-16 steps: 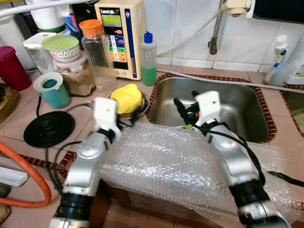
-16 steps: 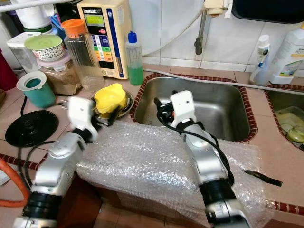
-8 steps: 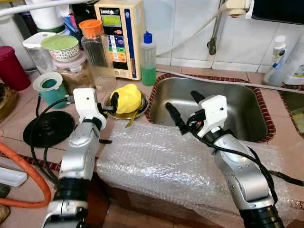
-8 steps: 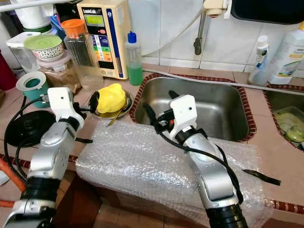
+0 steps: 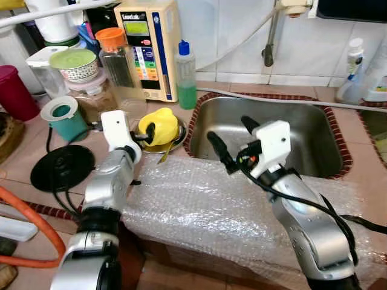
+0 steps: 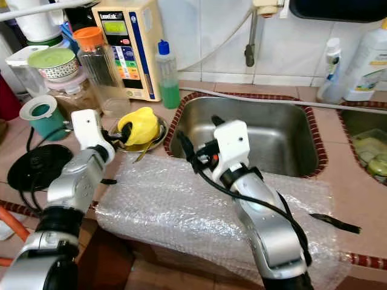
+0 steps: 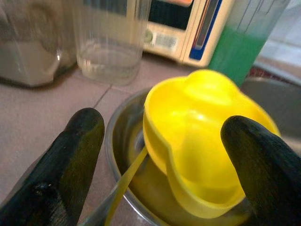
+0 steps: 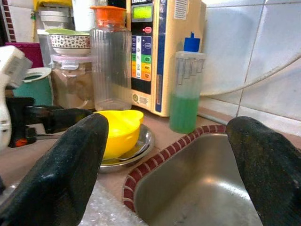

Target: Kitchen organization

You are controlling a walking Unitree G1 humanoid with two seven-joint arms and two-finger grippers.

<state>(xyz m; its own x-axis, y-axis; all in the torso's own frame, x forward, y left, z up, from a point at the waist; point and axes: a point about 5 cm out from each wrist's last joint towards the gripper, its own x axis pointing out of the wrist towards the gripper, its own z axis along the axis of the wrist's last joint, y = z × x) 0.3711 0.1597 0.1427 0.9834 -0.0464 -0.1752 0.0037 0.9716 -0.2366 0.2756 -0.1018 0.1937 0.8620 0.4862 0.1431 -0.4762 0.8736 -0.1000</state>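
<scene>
A yellow bowl (image 5: 163, 117) sits tilted in a shallow steel dish (image 5: 177, 136) on the tiled counter, left of the sink (image 5: 314, 130). A yellow-handled utensil (image 5: 166, 151) leans out of the dish. My left gripper (image 5: 147, 133) reaches in from the left and is open, its black right finger (image 7: 80, 155) overlapping the bowl (image 7: 207, 136) in its wrist view, with a gap only at the left finger. My right gripper (image 5: 233, 138) hovers open over the sink's near-left corner and holds nothing. In its wrist view it points toward the bowl (image 8: 117, 132).
Bubble wrap (image 5: 211, 205) covers the counter's front edge under both arms. Behind the dish stand a green soap bottle (image 5: 186, 75), a beige water unit (image 5: 148, 48) and an orange-lidded jar (image 5: 118, 66). A teal cup (image 5: 65, 118), black kettle base (image 5: 60, 166) and orange hose (image 5: 36, 211) lie left.
My left gripper swung from the bubble wrap's edge toward the dish and is now at the yellow bowl. My right gripper shifted left over the sink's corner, still open.
</scene>
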